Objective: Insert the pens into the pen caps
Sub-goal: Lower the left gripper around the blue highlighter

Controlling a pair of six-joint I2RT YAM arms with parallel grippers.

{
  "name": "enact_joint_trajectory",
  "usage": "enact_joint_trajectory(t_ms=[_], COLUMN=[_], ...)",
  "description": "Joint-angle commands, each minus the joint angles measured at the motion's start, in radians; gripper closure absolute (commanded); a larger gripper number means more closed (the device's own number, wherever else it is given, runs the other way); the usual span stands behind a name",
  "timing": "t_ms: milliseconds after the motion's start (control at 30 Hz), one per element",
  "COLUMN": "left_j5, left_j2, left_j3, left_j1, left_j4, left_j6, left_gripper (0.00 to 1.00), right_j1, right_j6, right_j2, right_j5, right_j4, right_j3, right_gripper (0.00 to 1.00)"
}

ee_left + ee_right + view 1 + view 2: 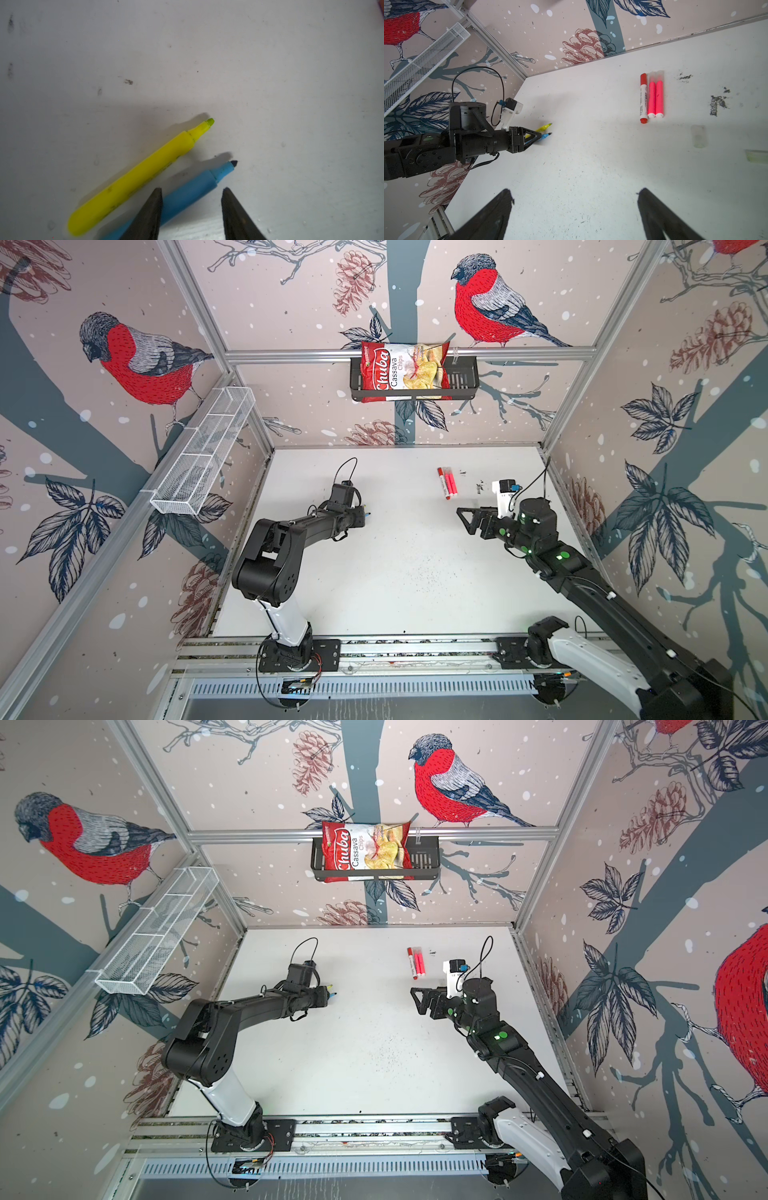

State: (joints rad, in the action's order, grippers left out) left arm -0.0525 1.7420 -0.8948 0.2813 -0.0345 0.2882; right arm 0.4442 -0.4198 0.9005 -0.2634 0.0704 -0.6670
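Left gripper (191, 190) is poised over the blue pen (207, 180), jaws parted on either side of it, nothing clamped yet. Right gripper (575, 191) is held wide open and empty above the table (395, 572). Three pens are judged done: the red-and-white marker (643, 97) and the pink pens (652, 97) are lined up side by side near the back, caps on. Two are left: the blue pen and the yellow pen (135, 176) just beside it are lying uncapped, tips bare. A clear cap (699, 136) and a second cap (757, 156) are spotted loose on the table, well apart from those two. On the back wall, a chips bag (401, 371) is held in the black basket (461, 383); nothing can be made out in the white wire rack (199, 460).
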Motion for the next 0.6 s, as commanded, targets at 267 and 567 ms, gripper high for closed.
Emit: enact_joint_trajectory(t_ms=[267, 567], left_j5=[-0.040, -0.010], left_j2=[-0.045, -0.083], left_j3=[0.091, 0.185], left_j1=[0.038, 0.100], left_j4=[0.006, 0.003], left_j6=[0.027, 0.068], left_gripper=[0.53, 0.55], right_j1=[0.003, 0.004], right_j6=[-0.012, -0.020], right_j2=[-0.028, -0.049], right_j5=[-0.003, 0.006], right_j4=[-0.035, -0.034], right_j3=[0.015, 0.017], right_gripper=[0.04, 0.04])
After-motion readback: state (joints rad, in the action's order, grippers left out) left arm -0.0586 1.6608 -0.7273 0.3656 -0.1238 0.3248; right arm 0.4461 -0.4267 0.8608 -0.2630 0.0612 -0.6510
